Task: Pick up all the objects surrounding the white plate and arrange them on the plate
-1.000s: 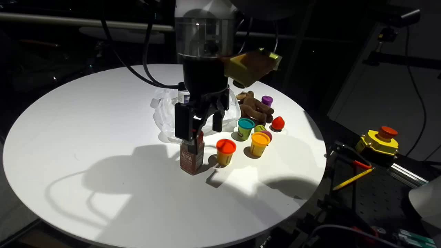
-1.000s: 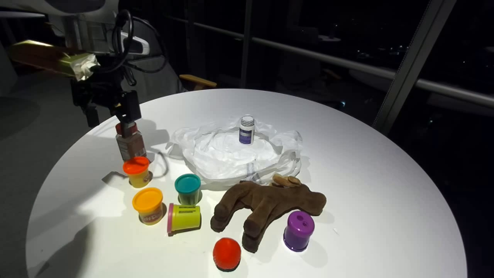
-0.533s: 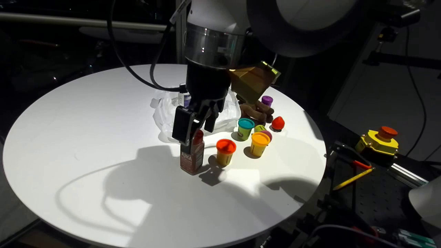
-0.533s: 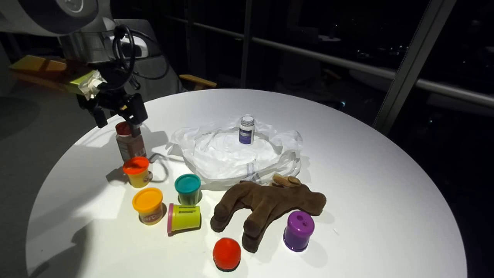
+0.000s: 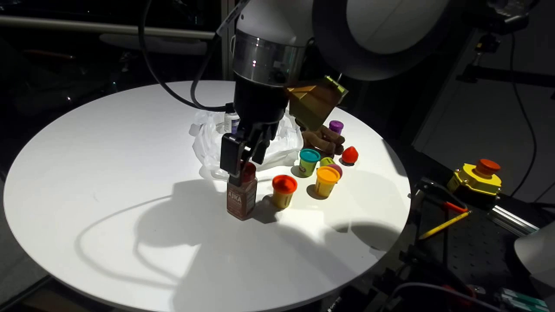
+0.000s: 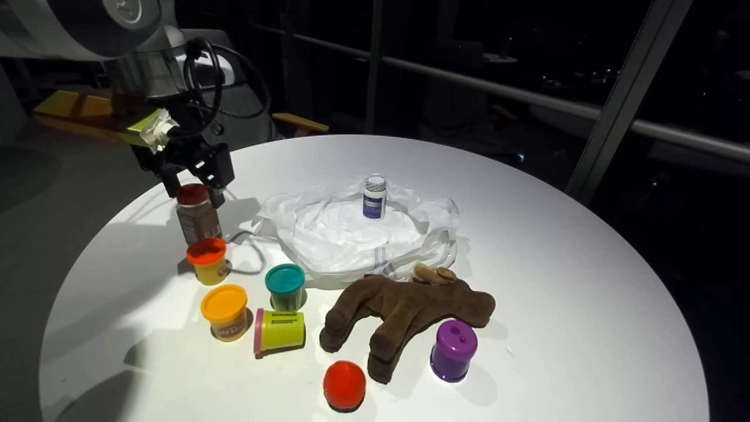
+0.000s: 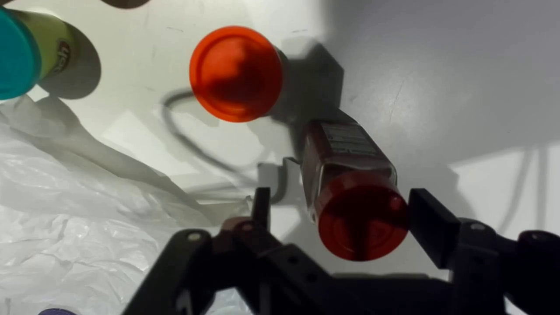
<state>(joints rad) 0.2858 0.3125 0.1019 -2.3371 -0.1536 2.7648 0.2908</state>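
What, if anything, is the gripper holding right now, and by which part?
Nothing is held. In the wrist view, the open gripper straddles the red lid of the jar, with a gap showing on one side.

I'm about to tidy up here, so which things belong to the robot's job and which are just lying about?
For the job: jar, red-lidded tub, orange-lidded tub, teal-lidded tub, tipped tub, brown thing, red thing, purple pot; white bottle on the white bag, which may cover the plate.
Not for it, seemingly: pencil, stop button, both off the table.
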